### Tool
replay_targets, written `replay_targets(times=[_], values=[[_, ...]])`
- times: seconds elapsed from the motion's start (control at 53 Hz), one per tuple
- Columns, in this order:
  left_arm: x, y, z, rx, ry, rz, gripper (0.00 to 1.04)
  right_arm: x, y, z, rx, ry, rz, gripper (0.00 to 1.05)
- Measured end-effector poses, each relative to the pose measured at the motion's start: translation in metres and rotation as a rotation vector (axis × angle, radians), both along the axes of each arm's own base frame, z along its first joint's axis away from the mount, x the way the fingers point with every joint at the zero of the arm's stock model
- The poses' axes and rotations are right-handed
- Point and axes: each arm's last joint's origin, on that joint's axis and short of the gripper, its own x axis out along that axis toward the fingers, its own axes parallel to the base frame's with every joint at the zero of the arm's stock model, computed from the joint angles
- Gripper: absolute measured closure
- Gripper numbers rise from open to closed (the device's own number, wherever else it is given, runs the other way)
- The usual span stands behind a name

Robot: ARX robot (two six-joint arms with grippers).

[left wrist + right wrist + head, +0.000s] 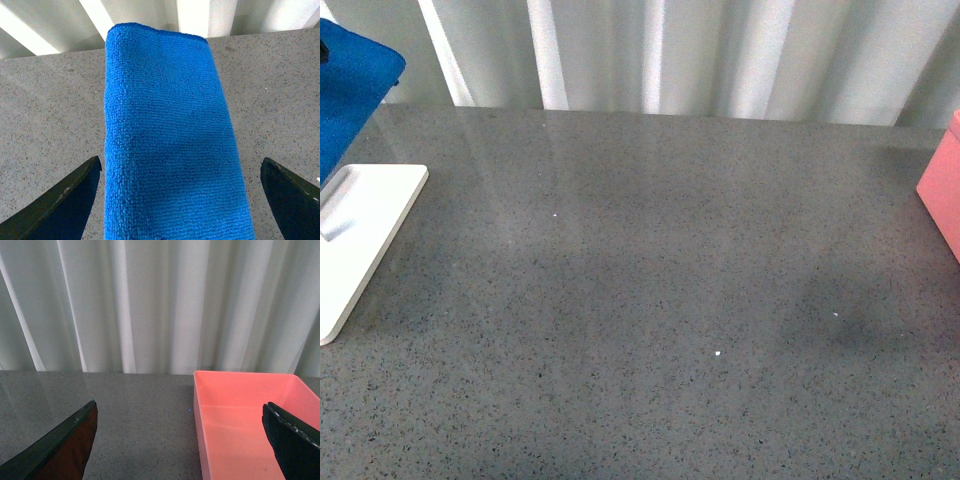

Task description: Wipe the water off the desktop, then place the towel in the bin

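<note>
The grey speckled desktop (650, 300) fills the front view. I see no clear puddle on it, only a darker patch right of centre. The blue towel (350, 85) hangs raised at the far left edge, over the white base. In the left wrist view the towel (167, 150) hangs lengthwise between the two dark fingers of my open left gripper (180, 200), which do not touch it. My right gripper (180, 440) is open and empty above the desktop, in front of the pink bin (250, 420). The bin's corner shows at the right edge of the front view (945, 190). Only a small dark tip of my left gripper shows in the front view.
A white rectangular base (365, 235) sits at the left edge, under the towel. White pleated curtains (660, 55) hang behind the desktop's far edge. The bin's inside looks empty.
</note>
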Motion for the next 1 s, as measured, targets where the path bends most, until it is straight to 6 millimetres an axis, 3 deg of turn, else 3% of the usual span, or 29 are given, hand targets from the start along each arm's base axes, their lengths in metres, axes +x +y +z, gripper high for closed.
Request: replay_targets(times=[0.189, 0.774, 0.831, 1.001], values=[[0.006, -0.006, -0.009, 0.01, -0.002, -0.006, 0.07, 0.0, 0.0, 0.0, 0.0, 0.0, 0.0, 0.07], [0.015, 0.0, -0.029, 0.063, -0.012, 0.033, 0.07, 0.0, 0.0, 0.0, 0.0, 0.0, 0.0, 0.07], [0.015, 0.0, -0.029, 0.059, -0.013, 0.032, 0.15, 0.0, 0.0, 0.0, 0.0, 0.0, 0.0, 0.07], [0.013, 0.001, -0.035, 0.069, -0.01, 0.039, 0.52, 0.0, 0.0, 0.0, 0.0, 0.0, 0.0, 0.07]])
